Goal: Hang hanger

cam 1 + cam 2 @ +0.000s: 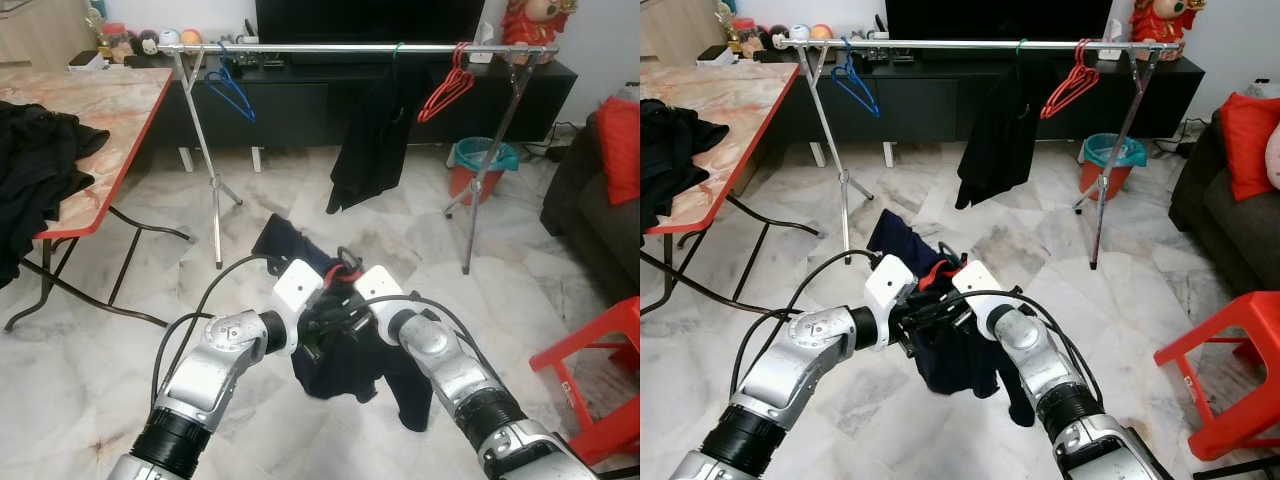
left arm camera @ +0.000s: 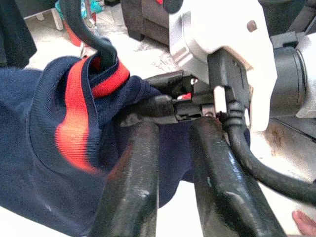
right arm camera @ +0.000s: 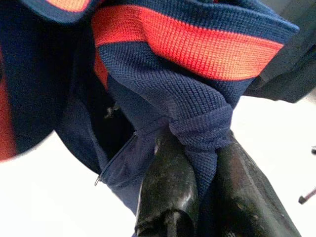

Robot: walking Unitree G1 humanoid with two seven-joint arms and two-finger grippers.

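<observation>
1. While the navy garment (image 1: 335, 350) is held low before the rail (image 1: 330, 47), carrying appears in hand.
2. Left tool (image 2: 173, 148) is nearly closed beside the hanger hook (image 2: 89, 34).
3. Right tool (image 3: 197, 163) is clamped on cloth; lifting to the rail is called for.

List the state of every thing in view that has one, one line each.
Navy garment: on a hanger, held up off the floor by the right hand.
Left hand: partly open, holding nothing.
Right hand: shut on the garment's collar.
Black garment: hanging on the rail.
Red hangers: bare, on rail.
Blue hanger: bare, on rail.
</observation>
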